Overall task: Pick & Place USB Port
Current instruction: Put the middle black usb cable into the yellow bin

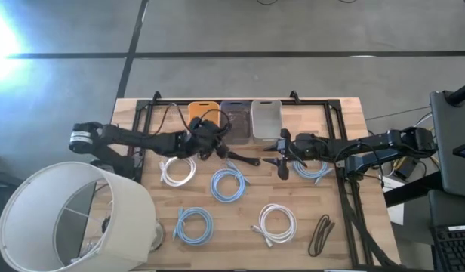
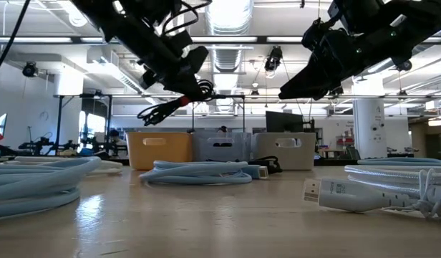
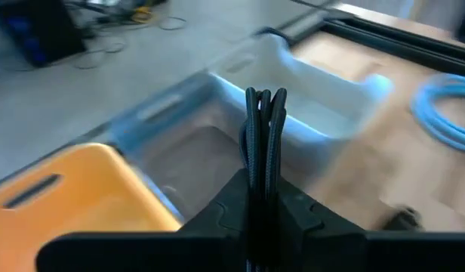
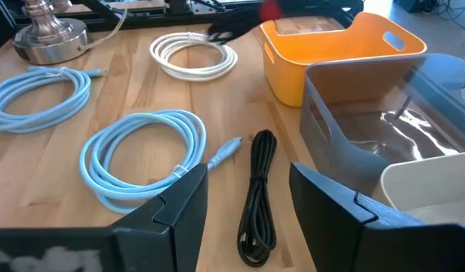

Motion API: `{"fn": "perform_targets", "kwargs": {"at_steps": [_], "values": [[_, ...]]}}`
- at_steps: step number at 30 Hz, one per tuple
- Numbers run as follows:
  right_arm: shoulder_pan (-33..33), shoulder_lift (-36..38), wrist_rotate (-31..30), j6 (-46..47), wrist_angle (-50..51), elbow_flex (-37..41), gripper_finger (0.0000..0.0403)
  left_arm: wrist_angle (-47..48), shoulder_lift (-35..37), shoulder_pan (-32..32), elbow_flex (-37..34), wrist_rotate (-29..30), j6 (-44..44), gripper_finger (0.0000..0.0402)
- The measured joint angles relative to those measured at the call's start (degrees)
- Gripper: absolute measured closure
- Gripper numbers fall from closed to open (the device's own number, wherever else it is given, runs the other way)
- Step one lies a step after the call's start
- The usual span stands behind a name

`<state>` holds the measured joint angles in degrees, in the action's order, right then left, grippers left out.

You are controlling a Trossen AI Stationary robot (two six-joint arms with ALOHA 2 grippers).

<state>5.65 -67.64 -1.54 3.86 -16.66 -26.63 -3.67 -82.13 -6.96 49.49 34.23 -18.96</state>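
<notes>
My left gripper (image 1: 210,142) hovers above the table just near the bins, shut on a bundled black cable (image 3: 263,128), which also shows in the low view as a black cable (image 2: 170,109) raised in the air. My right gripper (image 4: 247,208) is open and well above the table. Its fingers point toward a second black cable bundle (image 4: 259,193) without touching it; that bundle (image 1: 244,159) lies flat on the wood. Along the far edge sit an orange bin (image 1: 204,112), a grey bin (image 1: 235,121) and a white bin (image 1: 266,119). My left gripper pinches the black cable bundle between its two fingers, several strands side by side (image 3: 263,151). The looped end (image 3: 264,97) sticks out past the fingertips. The bundle is lifted clear of the table, over the bins, with its loose part (image 2: 160,111) drooping below the gripper.
Coiled cables lie around the table: white coils (image 1: 177,170) (image 1: 276,223), blue coils (image 1: 230,185) (image 1: 193,224) (image 1: 312,170) and a black one (image 1: 321,234). A large white lampshade (image 1: 66,219) covers the near left corner. A black frame (image 1: 146,113) borders the work area.
</notes>
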Motion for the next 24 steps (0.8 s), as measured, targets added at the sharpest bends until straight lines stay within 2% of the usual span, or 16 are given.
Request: {"fn": "perform_targets", "kwargs": {"at_steps": [11, 16, 24], "values": [[0.0, 0.0, -0.1, 0.0, -0.1, 0.0, 0.0218, -0.2, 0.0, -10.8, 0.1, 0.5, 0.4, 0.0358], [0.0, 0.0, -0.1, 0.0, -0.2, 0.0, 0.0218, -0.6, 0.0, -14.6, 0.1, 1.5, 0.8, 0.037], [0.0, 0.0, -0.1, -0.1, -0.3, 0.0, 0.0218, -0.7, -0.3, -18.3, 0.1, 1.5, 1.3, 0.0369]]}}
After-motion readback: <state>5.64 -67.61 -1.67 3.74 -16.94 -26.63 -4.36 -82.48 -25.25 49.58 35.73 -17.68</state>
